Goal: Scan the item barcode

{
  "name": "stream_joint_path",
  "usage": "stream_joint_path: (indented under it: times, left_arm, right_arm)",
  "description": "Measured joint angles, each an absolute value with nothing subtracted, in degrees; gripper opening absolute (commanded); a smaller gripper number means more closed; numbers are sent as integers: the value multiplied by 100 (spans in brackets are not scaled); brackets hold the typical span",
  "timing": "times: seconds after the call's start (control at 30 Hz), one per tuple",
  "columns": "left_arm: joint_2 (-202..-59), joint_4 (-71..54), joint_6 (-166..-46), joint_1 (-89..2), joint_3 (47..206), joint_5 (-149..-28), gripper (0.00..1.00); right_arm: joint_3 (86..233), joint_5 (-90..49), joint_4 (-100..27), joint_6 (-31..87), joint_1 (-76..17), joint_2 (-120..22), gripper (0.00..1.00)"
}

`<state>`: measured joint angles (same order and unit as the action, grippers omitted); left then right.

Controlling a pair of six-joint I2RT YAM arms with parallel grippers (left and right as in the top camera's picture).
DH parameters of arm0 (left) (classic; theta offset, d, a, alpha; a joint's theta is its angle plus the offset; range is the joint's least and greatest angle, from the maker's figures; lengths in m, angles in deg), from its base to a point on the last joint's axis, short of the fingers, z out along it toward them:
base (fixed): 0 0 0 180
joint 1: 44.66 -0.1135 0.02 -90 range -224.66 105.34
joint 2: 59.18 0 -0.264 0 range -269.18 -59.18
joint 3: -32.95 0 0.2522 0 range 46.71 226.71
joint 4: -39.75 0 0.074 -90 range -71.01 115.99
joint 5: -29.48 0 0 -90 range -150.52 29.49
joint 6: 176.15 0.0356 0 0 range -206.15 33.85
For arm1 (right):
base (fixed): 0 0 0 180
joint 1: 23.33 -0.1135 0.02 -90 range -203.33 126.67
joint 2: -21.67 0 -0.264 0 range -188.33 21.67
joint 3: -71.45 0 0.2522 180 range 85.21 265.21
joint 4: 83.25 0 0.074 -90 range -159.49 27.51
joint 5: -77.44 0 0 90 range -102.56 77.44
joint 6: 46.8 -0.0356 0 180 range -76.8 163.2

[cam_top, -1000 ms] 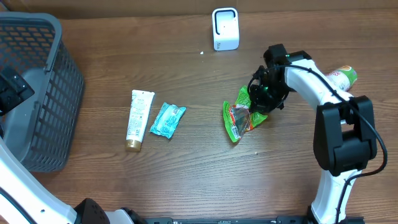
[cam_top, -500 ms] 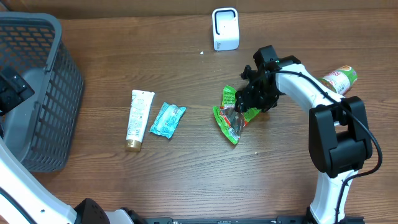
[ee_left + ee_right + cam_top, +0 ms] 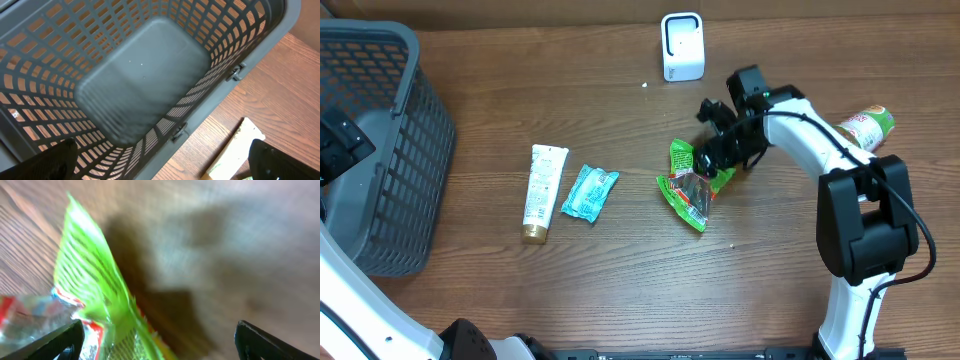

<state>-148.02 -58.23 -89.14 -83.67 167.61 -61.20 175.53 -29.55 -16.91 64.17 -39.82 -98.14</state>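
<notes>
So, the crinkly green snack packet (image 3: 688, 185) is lying flat on the brown wooden worktop (image 3: 470, 290), a bit right of centre. Its upper end sits right under the right gripper (image 3: 718, 140). From the right wrist camera the jaws are spread wide, one dark tip in each bottom corner. The packet shows near the left-hand one with nothing pinching it, though that view is pretty blurry. The small white boxy barcode scanner (image 3: 682, 45) stands at the back edge of the worktop, apart from the packet, up and slightly to the left of it in the overhead view.

Over on the left, the left gripper (image 3: 165, 165) hangs above the grey plastic lattice basket (image 3: 150, 75), jaws also wide apart and nothing between them. A white tube with a gold cap (image 3: 542, 190) and a teal foil sachet (image 3: 590, 193) lie side by side between basket and packet. A green-capped bottle (image 3: 868, 126) pokes out behind the right arm.
</notes>
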Motion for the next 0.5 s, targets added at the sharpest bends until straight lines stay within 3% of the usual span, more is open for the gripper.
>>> stream_joint_path:
  times: [0.5]
  left_arm:
    - [-14802,-5823,-8914,-8367,16761,-6120,100]
  right_arm:
    - [18192,-3172,-1206,7386,-4067,-9996,92]
